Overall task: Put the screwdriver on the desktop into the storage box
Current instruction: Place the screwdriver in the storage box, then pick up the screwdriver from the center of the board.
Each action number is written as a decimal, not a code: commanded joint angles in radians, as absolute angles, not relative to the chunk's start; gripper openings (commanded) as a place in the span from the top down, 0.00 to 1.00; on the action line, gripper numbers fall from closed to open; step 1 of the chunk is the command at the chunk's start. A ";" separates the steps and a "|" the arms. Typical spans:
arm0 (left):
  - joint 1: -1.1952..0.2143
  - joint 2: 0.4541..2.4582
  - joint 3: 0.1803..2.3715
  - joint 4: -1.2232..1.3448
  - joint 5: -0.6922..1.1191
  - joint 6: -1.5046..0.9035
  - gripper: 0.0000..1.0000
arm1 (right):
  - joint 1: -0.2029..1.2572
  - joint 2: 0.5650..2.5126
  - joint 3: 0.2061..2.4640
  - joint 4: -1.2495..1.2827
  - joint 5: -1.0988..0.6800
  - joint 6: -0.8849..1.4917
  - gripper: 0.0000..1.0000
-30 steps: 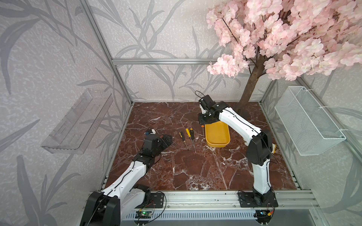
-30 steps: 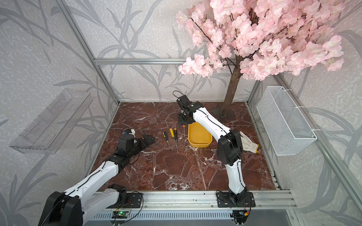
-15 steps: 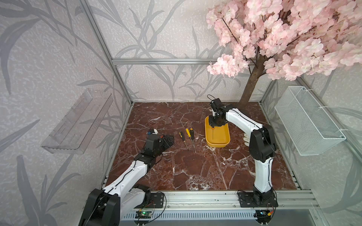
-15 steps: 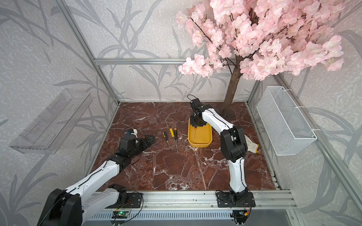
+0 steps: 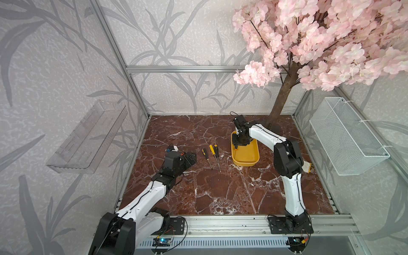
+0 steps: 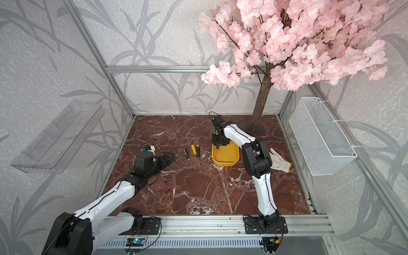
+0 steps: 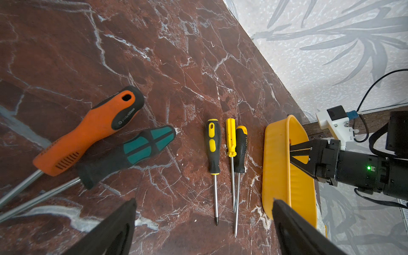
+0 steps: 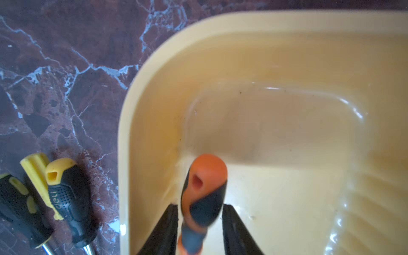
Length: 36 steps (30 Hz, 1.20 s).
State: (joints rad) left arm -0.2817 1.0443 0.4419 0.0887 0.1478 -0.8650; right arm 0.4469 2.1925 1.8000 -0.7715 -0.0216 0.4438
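The yellow storage box (image 5: pixel 245 155) (image 6: pixel 225 157) (image 7: pixel 276 167) sits on the red-brown marble desktop (image 5: pixel 220 189). My right gripper (image 5: pixel 240 144) (image 8: pixel 199 207) hangs over the box's far end. Its jaws stand slightly apart, and a blurred orange-and-black screwdriver (image 8: pixel 204 187) sits between them over the box floor, with a thin gap on each side. My left gripper (image 5: pixel 189 157) (image 7: pixel 204 220) is wide open and low over the desktop. By it lie an orange screwdriver (image 7: pixel 88 132), a green one (image 7: pixel 136 150) and three small yellow-and-black ones (image 7: pixel 213 148) (image 5: pixel 212 152).
A white glove (image 6: pixel 279 160) lies to the right of the right arm. The tree trunk (image 5: pixel 280 103) rises from the back right corner. A white wire basket (image 5: pixel 346 136) hangs on the right wall and a clear shelf (image 5: pixel 88 136) on the left wall.
My right arm swung rightward with the orange-and-black screwdriver from beside the box to over it, and its jaws have now parted. The left arm has barely moved.
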 commanded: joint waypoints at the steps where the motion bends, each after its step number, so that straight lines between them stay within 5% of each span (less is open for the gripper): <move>1: -0.288 1.058 0.439 0.109 0.146 -0.856 0.02 | 0.455 2.137 1.814 -0.788 -0.028 0.439 0.54; 23: -0.342 1.154 0.638 0.050 0.183 -0.734 0.05 | 0.539 1.818 1.591 -0.709 -0.088 0.436 0.50; 36: -0.476 1.192 0.640 0.056 0.120 -0.759 0.07 | 0.644 1.957 1.748 -0.755 -0.106 0.426 0.48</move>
